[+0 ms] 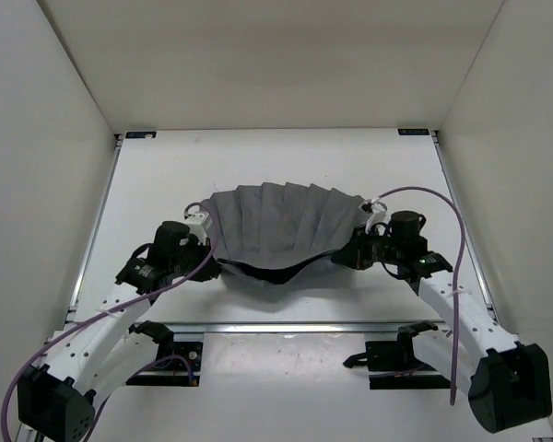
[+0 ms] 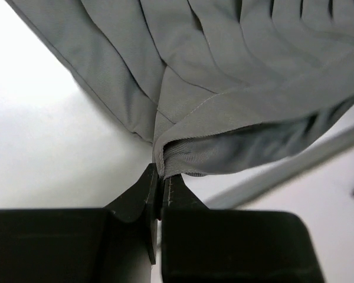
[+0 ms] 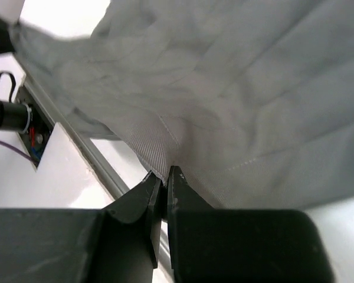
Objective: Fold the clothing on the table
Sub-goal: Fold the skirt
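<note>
Top external view: the dark grey pleated soft fabric garment [image 1: 281, 230] sits about mid-depth on the white flat counter [image 1: 258, 161]. It is fanned out, with pleats radiating toward the far side and the near edge sagging in a curve between the two arms. At the near-left end of that edge is the left claw [image 1: 210, 250], and at the near-right end the right claw [image 1: 347, 253]. Both ends look raised off the counter; how much of the far part rests on it cannot be told. Left wrist view: jaws pressed together on a bunched bit of hem, with fabric coming out right at the fingertips, so the pinch is at the very tips. Right wrist view: same story, jaws pinching a thin fold of the garment's edge, with the rest spreading away above. Holding both ends of one edge makes sense: both arms can carry that edge over in one pass, so the fold line lands straight. The sag in the middle suggests the claws are closer together than the edge is long; spreading them slightly would probably flatten it. The step in hand reads as an early fold, edge lifted and not yet laid down. Risks: tip-only pinches could slip under drag, and the pleats may splay. A thin metal rail [image 1: 286, 325] runs along the near counter edge, just below the hanging hem, and nothing looks snagged on it.
</note>
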Action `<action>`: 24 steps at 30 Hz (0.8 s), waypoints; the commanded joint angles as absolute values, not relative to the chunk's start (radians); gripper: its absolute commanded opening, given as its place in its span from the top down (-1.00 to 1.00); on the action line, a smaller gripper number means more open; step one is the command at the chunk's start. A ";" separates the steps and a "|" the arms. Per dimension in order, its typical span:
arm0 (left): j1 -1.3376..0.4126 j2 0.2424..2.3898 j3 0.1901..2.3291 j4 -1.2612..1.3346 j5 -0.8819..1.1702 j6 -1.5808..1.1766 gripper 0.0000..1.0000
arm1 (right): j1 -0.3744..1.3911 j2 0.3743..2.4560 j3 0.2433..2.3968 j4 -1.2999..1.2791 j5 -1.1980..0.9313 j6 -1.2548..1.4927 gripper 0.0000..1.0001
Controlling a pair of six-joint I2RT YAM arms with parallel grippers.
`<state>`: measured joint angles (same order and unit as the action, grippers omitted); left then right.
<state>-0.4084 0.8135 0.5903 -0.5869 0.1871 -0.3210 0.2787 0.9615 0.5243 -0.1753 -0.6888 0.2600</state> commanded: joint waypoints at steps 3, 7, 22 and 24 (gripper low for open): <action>-0.416 0.804 0.728 -0.793 0.272 -0.287 1.00 | 0.167 0.796 0.569 -0.400 -0.765 0.244 1.00; -0.413 0.837 0.863 -0.799 0.288 -0.295 1.00 | 0.117 0.802 0.665 -0.460 -0.824 0.221 0.98; -0.206 1.738 1.265 -0.443 0.276 -0.209 0.93 | -0.052 1.684 1.050 -0.014 -0.856 0.308 0.71; -0.192 1.846 1.346 -0.411 0.282 -0.225 0.37 | -0.052 1.732 1.090 0.081 -0.847 0.334 -0.06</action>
